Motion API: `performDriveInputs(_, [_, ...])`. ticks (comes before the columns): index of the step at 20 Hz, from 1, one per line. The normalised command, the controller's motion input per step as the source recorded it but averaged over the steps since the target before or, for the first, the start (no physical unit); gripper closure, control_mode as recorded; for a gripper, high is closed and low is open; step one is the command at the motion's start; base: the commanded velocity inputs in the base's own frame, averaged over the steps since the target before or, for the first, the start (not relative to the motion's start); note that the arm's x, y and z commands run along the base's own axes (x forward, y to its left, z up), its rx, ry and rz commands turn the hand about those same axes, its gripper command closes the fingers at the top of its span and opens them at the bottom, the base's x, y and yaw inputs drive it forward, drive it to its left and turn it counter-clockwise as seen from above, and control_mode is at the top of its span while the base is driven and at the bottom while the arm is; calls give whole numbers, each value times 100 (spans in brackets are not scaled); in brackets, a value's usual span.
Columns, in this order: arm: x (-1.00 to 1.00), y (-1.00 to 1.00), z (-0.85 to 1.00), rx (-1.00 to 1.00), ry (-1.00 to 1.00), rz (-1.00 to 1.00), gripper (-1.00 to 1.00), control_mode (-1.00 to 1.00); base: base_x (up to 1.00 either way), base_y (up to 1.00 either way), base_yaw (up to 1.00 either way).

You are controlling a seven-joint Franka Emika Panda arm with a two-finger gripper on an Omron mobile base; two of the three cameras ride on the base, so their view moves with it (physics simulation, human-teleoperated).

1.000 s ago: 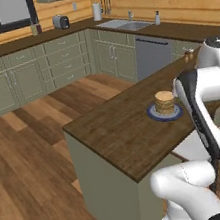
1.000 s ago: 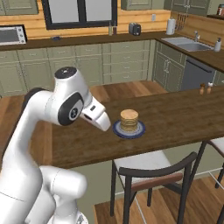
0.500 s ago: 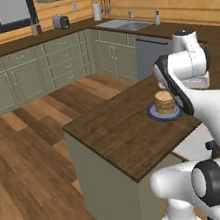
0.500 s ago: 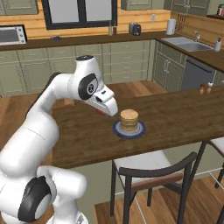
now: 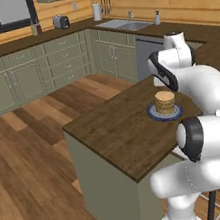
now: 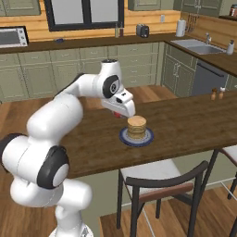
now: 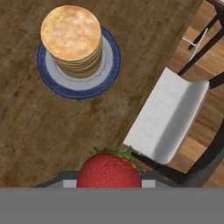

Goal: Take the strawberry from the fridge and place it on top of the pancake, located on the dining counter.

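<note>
My gripper (image 6: 123,112) hangs over the dining counter (image 6: 185,125), just left of and slightly above the pancake (image 6: 137,127). It is shut on the strawberry (image 6: 121,114), a red fruit with green leaves that sits between the fingertips at the bottom of the hand view (image 7: 109,170). The tan pancake (image 7: 72,35) stack stands on a blue-grey plate (image 7: 108,72) with its top bare. From the left base view the stack (image 5: 165,102) sits near the counter's (image 5: 115,131) right part, with my hand just behind it. The fridge is out of view.
A chair with a white seat (image 7: 170,118) stands at the counter's near edge (image 6: 152,172). Two small shakers (image 6: 216,94) stand on the counter at the right. Wall counters with a sink (image 6: 196,44) and toaster (image 6: 142,30) run along the back.
The arm has shifted a little over the counter, holding the strawberry close to the pancake stack. The plate and stack have stayed put.
</note>
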Motion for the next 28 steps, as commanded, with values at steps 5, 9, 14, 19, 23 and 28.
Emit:
performDriveInputs(5, [40,-20,-36,4,0,6,100,-100,0,0,0])
performDriveInputs(9, [24,-15,-34,3,0,7,100,-100,0,0,0])
performDriveInputs(14, [37,-4,-26,2,0,5,100,-100,0,0,0])
performDriveInputs(19, [47,-4,-10,3,0,4,100,-100,0,0,0])
performDriveInputs(23, [39,-18,-2,3,0,3,100,-100,0,0,0])
performDriveInputs(28, [32,-25,-17,2,0,2,100,-100,0,0,0])
